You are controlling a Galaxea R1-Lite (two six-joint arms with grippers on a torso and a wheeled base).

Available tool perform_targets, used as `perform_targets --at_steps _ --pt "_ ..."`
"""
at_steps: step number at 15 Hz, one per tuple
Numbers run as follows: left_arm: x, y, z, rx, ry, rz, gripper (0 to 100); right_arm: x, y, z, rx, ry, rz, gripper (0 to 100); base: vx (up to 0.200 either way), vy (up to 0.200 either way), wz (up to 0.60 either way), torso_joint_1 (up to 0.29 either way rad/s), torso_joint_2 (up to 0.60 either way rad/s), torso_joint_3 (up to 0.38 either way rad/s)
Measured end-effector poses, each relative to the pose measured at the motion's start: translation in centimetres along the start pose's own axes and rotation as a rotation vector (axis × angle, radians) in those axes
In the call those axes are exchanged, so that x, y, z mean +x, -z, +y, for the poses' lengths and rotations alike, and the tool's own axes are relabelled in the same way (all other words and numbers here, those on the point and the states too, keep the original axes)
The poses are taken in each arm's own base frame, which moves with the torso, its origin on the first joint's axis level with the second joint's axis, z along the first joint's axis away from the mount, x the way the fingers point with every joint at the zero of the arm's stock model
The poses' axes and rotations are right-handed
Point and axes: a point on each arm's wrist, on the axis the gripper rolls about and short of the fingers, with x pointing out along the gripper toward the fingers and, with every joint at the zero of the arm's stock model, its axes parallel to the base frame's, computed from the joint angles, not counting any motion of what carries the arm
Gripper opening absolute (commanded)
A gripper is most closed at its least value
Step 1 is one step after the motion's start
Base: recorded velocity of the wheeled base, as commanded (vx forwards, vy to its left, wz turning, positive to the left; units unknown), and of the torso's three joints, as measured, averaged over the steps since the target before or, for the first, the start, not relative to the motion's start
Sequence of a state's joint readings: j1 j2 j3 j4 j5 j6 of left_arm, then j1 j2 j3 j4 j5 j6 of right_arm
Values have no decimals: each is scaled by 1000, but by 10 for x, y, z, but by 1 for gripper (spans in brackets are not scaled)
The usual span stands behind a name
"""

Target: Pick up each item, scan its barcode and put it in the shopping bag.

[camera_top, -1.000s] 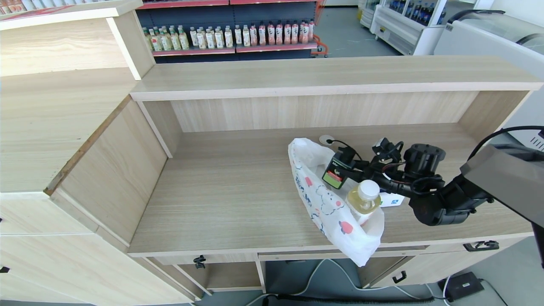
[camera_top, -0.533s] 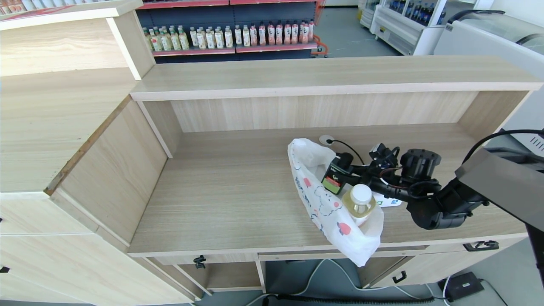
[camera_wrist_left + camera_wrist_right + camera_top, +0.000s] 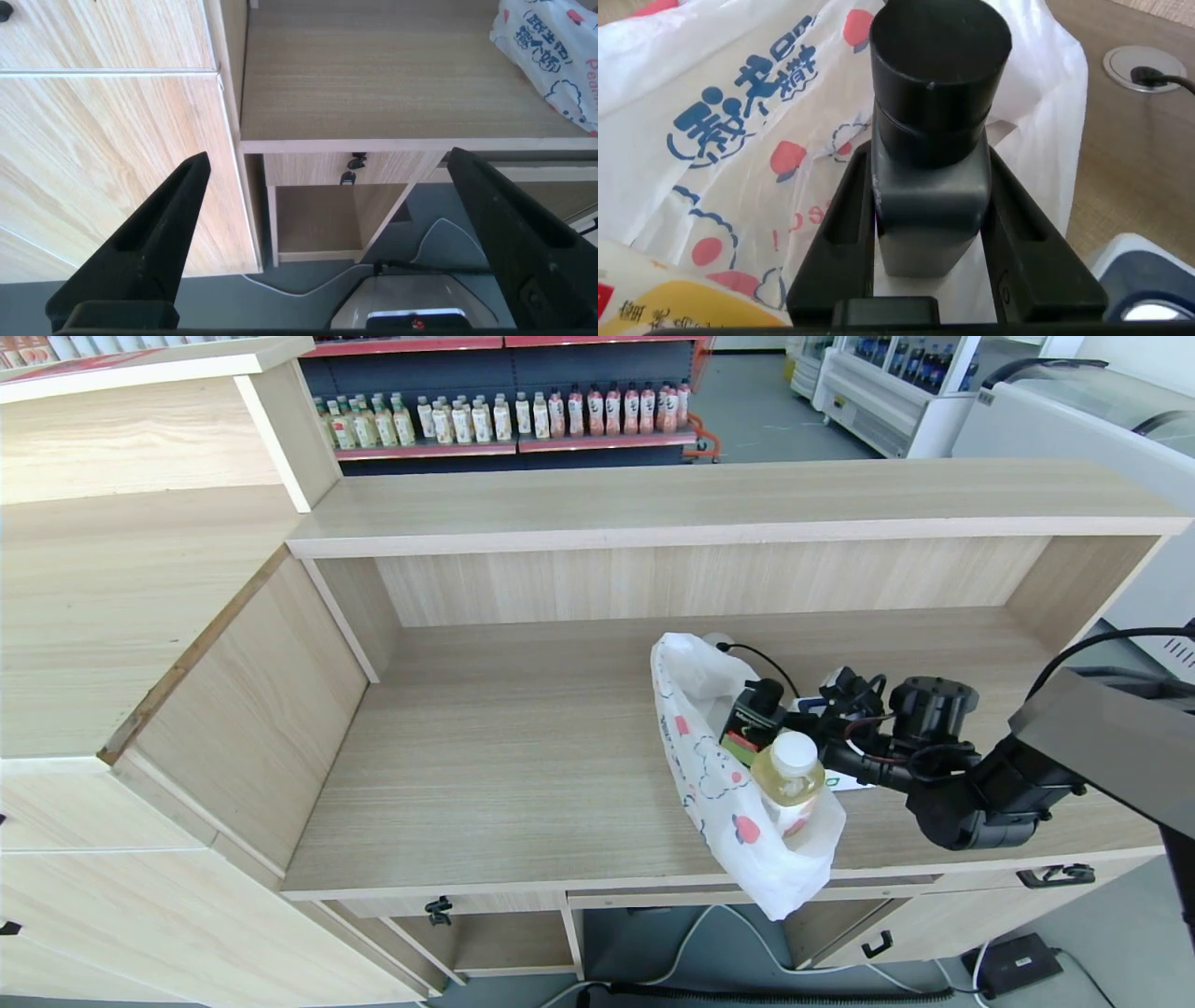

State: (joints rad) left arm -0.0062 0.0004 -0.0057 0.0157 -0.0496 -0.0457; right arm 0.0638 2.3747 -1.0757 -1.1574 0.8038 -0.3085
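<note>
A white shopping bag [image 3: 719, 784] printed with red and blue figures lies open on the wooden counter [image 3: 523, 756], its bottom hanging over the front edge. Inside it stands a yellow drink bottle [image 3: 789, 775] with a white cap. My right gripper [image 3: 770, 719] is opening around a dark bottle [image 3: 750, 726] with a black cap and a green and red label, inside the bag's mouth beside the yellow bottle. The right wrist view shows the fingers [image 3: 845, 219] around the dark bottle [image 3: 934, 112] over the bag [image 3: 738, 121]. My left gripper [image 3: 327, 157] is open, higher than the counter top.
A white and blue box [image 3: 845, 779] lies on the counter under the right arm. A cable grommet [image 3: 1134, 70] with a black cord sits behind the bag. The counter has a raised back ledge [image 3: 728, 504] and side walls. Drawers with black handles [image 3: 353, 168] run below the front edge.
My right gripper has lowered the dark bottle deeper into the bag beside the yellow bottle. The bag's mouth has shifted slightly to the right.
</note>
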Motion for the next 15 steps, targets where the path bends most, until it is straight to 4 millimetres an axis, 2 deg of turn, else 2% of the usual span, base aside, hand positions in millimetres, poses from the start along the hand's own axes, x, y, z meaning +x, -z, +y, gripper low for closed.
perform_targets --at_steps 2,4,9,15 --pt "0 0 0 0 0 0 100 -2 -4 -3 1 7 -1 100 0 0 0 0 0 0" --pt "0 0 0 0 0 0 100 -4 -16 -4 -10 12 -18 100 0 0 0 0 0 0" --pt "0 0 0 0 0 0 100 -20 -68 -2 -57 24 -66 100 0 0 0 0 0 0" --pt "0 0 0 0 0 0 100 -58 -121 7 -176 108 -106 100 0 0 0 0 0 0"
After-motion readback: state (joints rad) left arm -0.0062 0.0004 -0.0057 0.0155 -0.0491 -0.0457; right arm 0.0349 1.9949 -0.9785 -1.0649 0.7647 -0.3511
